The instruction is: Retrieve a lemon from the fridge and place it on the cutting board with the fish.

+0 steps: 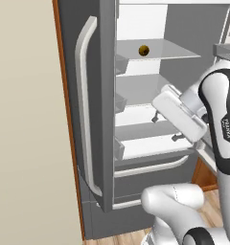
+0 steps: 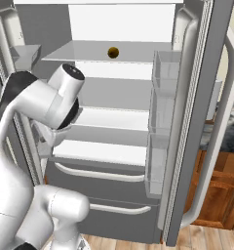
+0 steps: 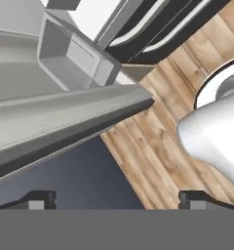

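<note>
The fridge (image 1: 88, 95) stands with both doors swung open, and its white inside with clear shelves faces me (image 2: 119, 88). The lemon (image 1: 143, 50), small and dull yellow, rests alone on an upper shelf (image 2: 113, 52). My gripper (image 1: 166, 128) hangs in front of the lower shelves, well below and a little right of the lemon. It is open, with nothing between its fingers. In the hand view the gripper (image 3: 116, 197) points down at a door edge and the floor, its fingertips (image 3: 41, 197) set wide apart. The cutting board and the fish are out of view.
Clear door bins (image 2: 163, 112) line the right door. Two lower drawers with white handles (image 2: 102, 173) sit under the shelves. A beige wall (image 1: 26, 119) is on the left, wooden cabinets (image 2: 221, 190) on the right, and a wooden floor (image 3: 153, 146) below.
</note>
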Controlling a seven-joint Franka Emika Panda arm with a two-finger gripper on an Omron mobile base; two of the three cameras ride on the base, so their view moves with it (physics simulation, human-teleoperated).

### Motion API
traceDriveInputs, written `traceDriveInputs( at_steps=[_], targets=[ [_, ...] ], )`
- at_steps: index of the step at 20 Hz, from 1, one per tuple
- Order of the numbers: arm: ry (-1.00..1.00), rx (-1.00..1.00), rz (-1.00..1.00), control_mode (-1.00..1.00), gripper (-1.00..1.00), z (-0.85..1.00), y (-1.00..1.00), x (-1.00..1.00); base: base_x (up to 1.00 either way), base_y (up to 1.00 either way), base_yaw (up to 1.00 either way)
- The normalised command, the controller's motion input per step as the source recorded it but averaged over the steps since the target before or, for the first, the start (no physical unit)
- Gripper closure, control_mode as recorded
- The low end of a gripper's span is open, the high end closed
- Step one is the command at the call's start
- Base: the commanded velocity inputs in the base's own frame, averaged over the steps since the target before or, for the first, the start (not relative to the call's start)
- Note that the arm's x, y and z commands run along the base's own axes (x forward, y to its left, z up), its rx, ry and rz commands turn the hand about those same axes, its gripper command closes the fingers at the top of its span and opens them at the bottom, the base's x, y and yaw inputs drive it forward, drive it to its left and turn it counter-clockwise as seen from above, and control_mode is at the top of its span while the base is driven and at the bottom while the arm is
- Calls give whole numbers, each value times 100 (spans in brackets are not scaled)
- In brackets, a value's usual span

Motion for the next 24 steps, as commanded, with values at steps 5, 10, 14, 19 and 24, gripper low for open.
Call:
traceDriveInputs(
  at_steps=[5,10,14,19,24],
  targets=[
    [0,19,6,-100,-100,-5,17,69,0,0,0],
    [0,1,0,-100,-100,0,48,40,0,0,0],
    [0,0,0,-100,-100,0,42,39,0,0,0],
    [0,0,0,-100,-100,0,17,49,0,0,0],
    [-2,0,0,-100,-100,0,15,6,0,0,0]
  ],
)
